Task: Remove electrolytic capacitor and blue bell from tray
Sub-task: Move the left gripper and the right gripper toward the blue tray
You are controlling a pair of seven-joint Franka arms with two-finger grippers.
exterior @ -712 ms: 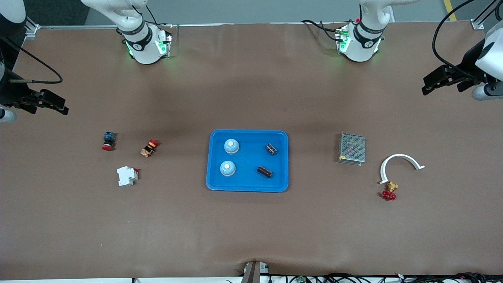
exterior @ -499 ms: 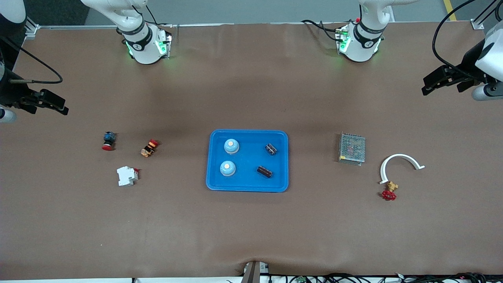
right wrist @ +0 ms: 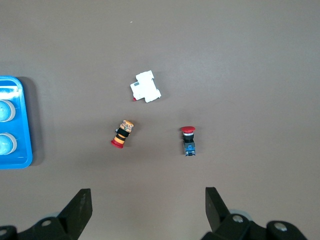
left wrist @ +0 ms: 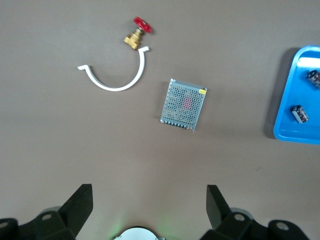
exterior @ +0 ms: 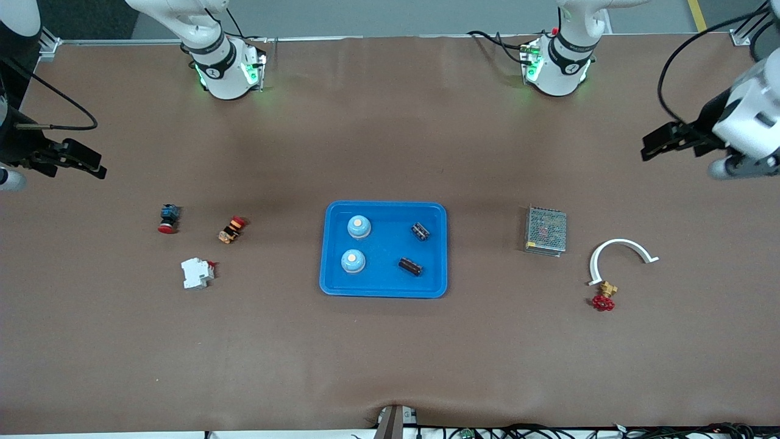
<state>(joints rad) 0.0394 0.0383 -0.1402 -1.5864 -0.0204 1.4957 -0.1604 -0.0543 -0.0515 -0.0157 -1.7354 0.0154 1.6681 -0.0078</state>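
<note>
A brown worktop (exterior: 390,353) seen from above, with a bright blue tray (exterior: 383,286) at its centre. Nothing has been taken out of the tray yet, so the whole task appears to lie ahead.

Four things sit inside the tray. Toward the right arm's end are two pale blue bells, one (exterior: 359,227) farther from the front camera and one (exterior: 353,261) nearer. Toward the left arm's end are two small dark capacitors, one (exterior: 420,231) farther from the camera and one (exterior: 410,266) nearer. The pieces stand apart, none touching another.

The left claw (exterior: 661,145) hangs in the air over bare worktop at the left arm's end, well away from the tray. Its fingers (left wrist: 80,207) are spread wide and hold nothing. The right claw (exterior: 82,162) hangs over the right arm's end, also well away from the tray, with fingers (right wrist: 81,206) spread wide and empty.

Outside the tray, toward the left arm's end, lie a grey mesh box (exterior: 546,230), a white curved clip (exterior: 620,247) and a small red-handled valve (exterior: 604,299). Toward the right arm's end lie a white breaker switch (exterior: 197,272), a red push button with a blue body (exterior: 167,218) and an orange and red button (exterior: 232,229).

What is left, judging by this layout: reach in, lift a capacitor and a bell, and set them on the worktop.
</note>
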